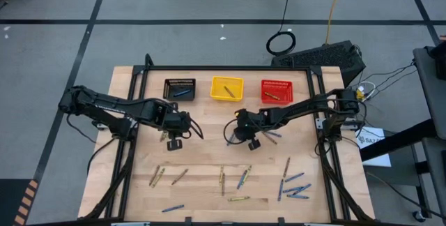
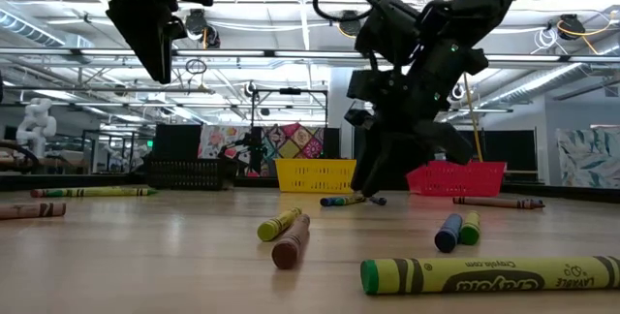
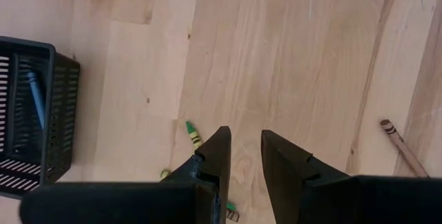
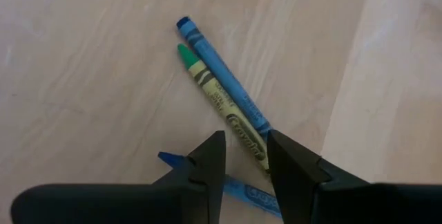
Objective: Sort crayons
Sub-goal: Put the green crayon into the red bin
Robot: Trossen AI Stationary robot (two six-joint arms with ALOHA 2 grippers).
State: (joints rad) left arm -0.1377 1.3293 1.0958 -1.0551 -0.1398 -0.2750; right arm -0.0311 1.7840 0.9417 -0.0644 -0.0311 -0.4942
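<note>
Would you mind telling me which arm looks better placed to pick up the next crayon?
The right, probably. The right gripper hangs with open fingers directly over a yellow-green crayon lying against a blue crayon. The left gripper is open well above the table.

The yellow basket [image 1: 226,88] sits at the table's [image 1: 209,156] far edge, midway along it. The black basket [image 1: 179,88] lies just to its left, the red basket [image 1: 277,90] just to its right; each holds a crayon. Nearer than the yellow basket, the left gripper [image 1: 173,140] hangs to its left and the right gripper [image 1: 245,139] just to its right, over a pair of crayons [image 4: 221,86] lying side by side. Well nearer still, loose crayons [image 1: 240,178] are scattered along the table's near half.
</note>
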